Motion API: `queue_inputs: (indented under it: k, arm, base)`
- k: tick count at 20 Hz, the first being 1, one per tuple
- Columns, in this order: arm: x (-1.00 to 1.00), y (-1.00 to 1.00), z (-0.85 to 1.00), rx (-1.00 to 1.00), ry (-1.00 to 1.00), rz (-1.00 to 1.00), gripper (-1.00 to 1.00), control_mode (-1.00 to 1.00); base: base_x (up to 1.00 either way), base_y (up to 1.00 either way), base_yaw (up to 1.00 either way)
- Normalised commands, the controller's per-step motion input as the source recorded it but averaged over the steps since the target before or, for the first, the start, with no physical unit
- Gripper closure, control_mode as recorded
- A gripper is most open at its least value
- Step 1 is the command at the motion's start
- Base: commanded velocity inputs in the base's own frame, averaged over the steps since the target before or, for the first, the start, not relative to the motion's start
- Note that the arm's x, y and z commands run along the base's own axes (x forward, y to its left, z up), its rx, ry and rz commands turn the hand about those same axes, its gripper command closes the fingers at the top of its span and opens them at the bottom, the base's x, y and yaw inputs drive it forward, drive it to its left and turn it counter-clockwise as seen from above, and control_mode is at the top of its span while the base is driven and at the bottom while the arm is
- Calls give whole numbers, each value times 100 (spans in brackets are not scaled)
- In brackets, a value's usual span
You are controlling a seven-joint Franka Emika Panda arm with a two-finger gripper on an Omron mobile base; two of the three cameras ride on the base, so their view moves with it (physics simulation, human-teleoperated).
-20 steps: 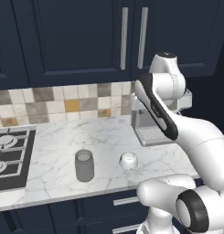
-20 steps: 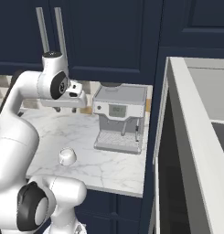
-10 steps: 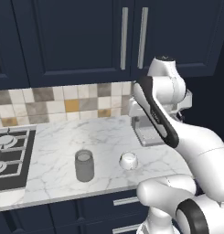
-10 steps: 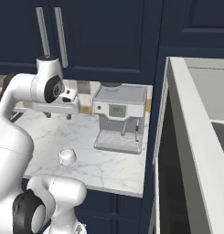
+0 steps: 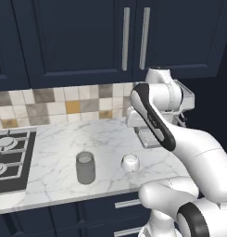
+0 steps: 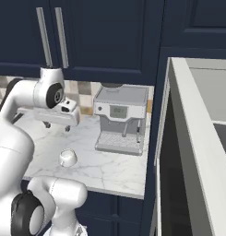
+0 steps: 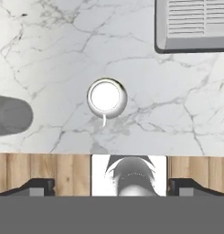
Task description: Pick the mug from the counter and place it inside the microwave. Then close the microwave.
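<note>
The mug is small, white and round. It stands upright on the marble counter, apart from everything else, near the front edge. My gripper hangs above the counter, pointing down, a little behind and above the mug. In the hand view the gripper is open with nothing between its dark fingertips, and the mug lies straight ahead of it. At the right edge stands a large silver-framed panel with dark glass, the microwave's door as far as I can tell.
A taller grey jar stands left of the mug. A silver coffee machine sits at the counter's back right. A gas hob takes up the left end. Dark cabinets hang above.
The hand has swung down and over the counter until it looks straight down at the mug. Its jaws have opened wider. The mug and jar have not moved.
</note>
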Motion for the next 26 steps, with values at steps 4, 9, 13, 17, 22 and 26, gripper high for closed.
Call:
queue_inputs:
  k: [4,9,13,17,22,26]
  arm:
    - [0,0,-48,0,6,-14,-100,-100]
    - [0,0,-57,0,-8,-11,-100,-100]
    - [1,0,-50,0,-17,-7,-100,-100]
    - [1,4,-36,0,-18,-5,-100,-100]
    - [0,8,-26,0,-12,-3,-100,-100]
    - [0,12,-12,0,2,-9,-100,-100]
  base:
    - [0,0,0]
    - [0,0,0]
    - [0,0,0]
    - [0,0,0]
    - [0,0,0]
    - [0,0,0]
